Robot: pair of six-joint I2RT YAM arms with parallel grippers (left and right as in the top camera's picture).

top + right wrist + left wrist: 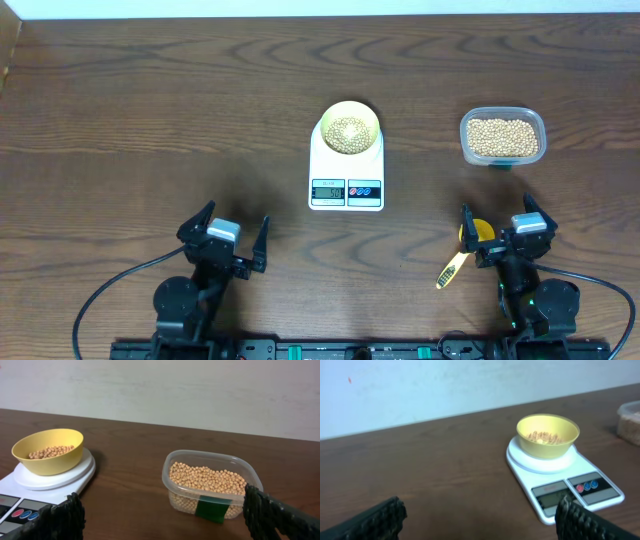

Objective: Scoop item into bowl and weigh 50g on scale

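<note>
At the near edge of the table (150, 120) there were two tools, one at each side. The left tool (230, 232) had its two fingers spread wide and held nothing. The right tool (497, 220) was spread just as wide, and nothing was clamped in it. One yellow scoop (455, 265) lay on the table by it. Seen from above, the scoop's round head was in line with the left finger, and its handle pointed near and left. Whether the head touched that finger could not be told.

Farther in, at the middle of the table, stood one white flat scale (346, 170) with rounded corners. Its near edge carried a small display (551, 493) and red and blue buttons (586, 486). The reading was 50.

One round yellow bowl (50, 462) stood upright on the far part of the scale and covered most of the round platform. A shallow layer of small round tan beans (50, 452), too many to count, lay in the bottom of the bowl.

To the right of the scale and well apart from it stood one clear plastic tub (175, 496) with rounded corners. It was open at the top and had a green label (211, 509) on its near wall. Many more beans of the same kind (207, 477) filled much of it.
</note>
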